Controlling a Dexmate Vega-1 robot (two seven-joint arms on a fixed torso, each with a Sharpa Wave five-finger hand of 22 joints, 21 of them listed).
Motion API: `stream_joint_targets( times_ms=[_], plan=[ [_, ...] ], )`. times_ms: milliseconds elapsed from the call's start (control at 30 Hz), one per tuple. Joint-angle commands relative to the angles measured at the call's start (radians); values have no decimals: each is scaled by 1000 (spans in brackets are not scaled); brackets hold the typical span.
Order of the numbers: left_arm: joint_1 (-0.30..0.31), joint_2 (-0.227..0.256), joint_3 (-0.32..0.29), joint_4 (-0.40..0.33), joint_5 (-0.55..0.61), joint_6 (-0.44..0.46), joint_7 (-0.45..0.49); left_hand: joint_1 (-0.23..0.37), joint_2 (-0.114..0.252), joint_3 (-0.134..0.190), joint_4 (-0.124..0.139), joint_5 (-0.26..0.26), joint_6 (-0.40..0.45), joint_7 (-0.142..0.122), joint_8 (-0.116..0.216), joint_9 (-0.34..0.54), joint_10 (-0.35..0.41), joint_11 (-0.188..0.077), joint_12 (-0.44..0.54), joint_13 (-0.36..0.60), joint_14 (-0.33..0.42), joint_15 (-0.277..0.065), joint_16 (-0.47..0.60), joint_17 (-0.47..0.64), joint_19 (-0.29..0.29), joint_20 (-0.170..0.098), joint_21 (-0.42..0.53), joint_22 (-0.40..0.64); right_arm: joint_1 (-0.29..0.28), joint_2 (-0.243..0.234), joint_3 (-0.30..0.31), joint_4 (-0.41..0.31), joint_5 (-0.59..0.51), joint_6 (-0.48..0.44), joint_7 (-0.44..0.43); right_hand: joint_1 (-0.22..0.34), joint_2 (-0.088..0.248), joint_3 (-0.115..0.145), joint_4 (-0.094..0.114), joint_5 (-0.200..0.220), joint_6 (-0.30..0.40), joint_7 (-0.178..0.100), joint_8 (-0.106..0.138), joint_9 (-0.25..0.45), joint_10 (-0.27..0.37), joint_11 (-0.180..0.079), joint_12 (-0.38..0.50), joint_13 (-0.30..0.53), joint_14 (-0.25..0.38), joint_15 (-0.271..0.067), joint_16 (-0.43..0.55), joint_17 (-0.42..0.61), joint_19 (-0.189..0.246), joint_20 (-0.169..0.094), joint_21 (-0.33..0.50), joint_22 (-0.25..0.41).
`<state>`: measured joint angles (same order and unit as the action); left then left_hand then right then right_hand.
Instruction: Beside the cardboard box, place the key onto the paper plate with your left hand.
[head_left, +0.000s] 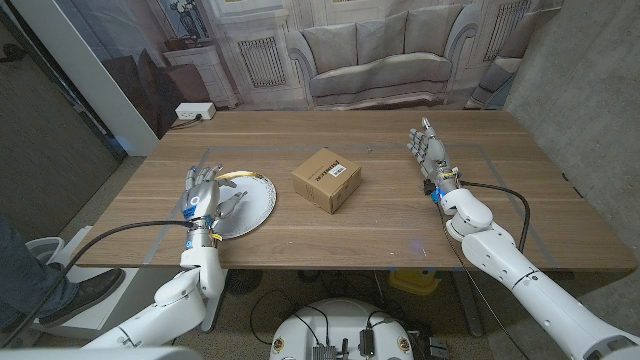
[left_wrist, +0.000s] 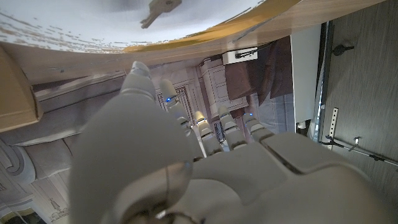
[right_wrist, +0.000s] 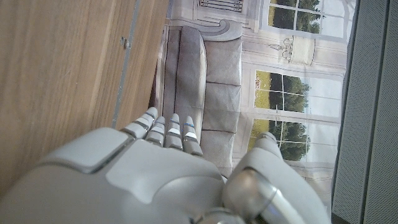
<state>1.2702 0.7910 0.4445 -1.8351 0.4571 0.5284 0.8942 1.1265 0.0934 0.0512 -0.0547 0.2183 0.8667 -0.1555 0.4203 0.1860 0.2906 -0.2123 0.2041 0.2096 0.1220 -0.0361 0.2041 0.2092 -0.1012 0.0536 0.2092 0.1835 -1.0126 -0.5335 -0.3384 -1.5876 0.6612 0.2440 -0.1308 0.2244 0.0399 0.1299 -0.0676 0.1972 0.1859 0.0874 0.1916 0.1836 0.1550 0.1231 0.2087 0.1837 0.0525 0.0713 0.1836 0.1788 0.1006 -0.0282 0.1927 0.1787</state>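
The key is a small, pale brass-coloured piece with a flat head and short shank, seen clearly in the left wrist view, where it lies on the white face of the paper plate. In the head view it is too small to make out. The paper plate is round and white with a gold rim, and it sits on the wooden counter near the cardboard box, apart from it, on the side of the robot's left arm.

The left hand is at the paper plate's edge farthest from the cardboard box, its fingers spread loose and reaching over the rim, with nothing held. The key lies beyond the fingertips, apart from them, further in on the plate.

The right hand is well away on the other side of the cardboard box, fingers extended and slack, with nothing in its grasp. The cardboard box is small, brown and closed, with a printed label on top.
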Motion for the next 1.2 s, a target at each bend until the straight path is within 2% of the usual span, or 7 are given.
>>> stream_joint_targets(
  times_ms=[33,533,767,800,900,1133,1200],
  plan=[
    [9,9,-27,-21,-18,-39,-2,-11,-4,-4,4,7,-10,-5,-6,1,0,1,7,1,7,-85,4,-1,-8,-1,-4,3,4,2,-3,1,-2,0,-1,4,6,-1,-6,-3,7,-5,3,5,7,3,4,3,4,6,2,3,4,7,5,3],
    [29,26,-72,-73,-40,-46,-37,-51,-13,-20,25,12,-32,-24,-24,1,-7,2,5,2,3,-74,3,-1,-17,2,-5,4,8,9,-6,7,-5,2,-4,4,7,-2,-7,-3,7,-6,3,5,6,1,4,3,4,5,1,3,5,7,5,3],
    [45,46,-97,-122,-49,-31,-79,-76,-16,-30,38,18,-76,-43,-50,3,-24,2,0,2,-5,-63,0,-1,-24,9,-6,4,8,13,-8,9,-8,5,-7,4,8,-2,-7,-3,7,-5,3,5,6,0,4,3,4,5,1,3,4,7,5,3],
    [46,51,-99,-124,-49,-38,-82,-83,-17,-33,42,20,-98,-49,-62,3,-28,4,-1,2,-7,-61,0,-1,-25,9,-6,4,8,14,-8,9,-8,6,-8,4,8,-2,-7,-3,7,-6,3,5,6,0,4,3,4,5,2,3,4,7,5,3],
    [49,53,-105,-135,-48,-30,-92,-97,-17,-38,48,27,-178,-46,-100,7,-40,13,-2,2,-9,-58,0,-2,-30,15,-5,5,8,15,-9,9,-10,8,-10,4,8,-2,-7,-3,8,-5,3,5,6,0,4,3,3,5,1,3,4,7,5,3],
    [55,61,-119,-156,-51,-22,-120,-109,-17,-43,55,33,-249,-60,-134,11,-66,36,-6,3,-22,-44,-4,-2,-36,20,-5,5,7,16,-10,7,-12,6,-14,4,8,-2,-8,-3,8,-7,3,5,6,1,4,3,4,5,2,3,4,6,5,3],
    [60,65,-126,-152,-59,-46,-120,-115,-16,-45,58,34,-280,-58,-148,12,-75,37,-7,3,-24,-43,-4,-2,-38,21,-4,6,8,16,-10,7,-12,5,-14,4,8,-3,-8,-3,8,-7,4,5,6,0,4,3,4,5,2,3,4,7,5,3]
  ],
)
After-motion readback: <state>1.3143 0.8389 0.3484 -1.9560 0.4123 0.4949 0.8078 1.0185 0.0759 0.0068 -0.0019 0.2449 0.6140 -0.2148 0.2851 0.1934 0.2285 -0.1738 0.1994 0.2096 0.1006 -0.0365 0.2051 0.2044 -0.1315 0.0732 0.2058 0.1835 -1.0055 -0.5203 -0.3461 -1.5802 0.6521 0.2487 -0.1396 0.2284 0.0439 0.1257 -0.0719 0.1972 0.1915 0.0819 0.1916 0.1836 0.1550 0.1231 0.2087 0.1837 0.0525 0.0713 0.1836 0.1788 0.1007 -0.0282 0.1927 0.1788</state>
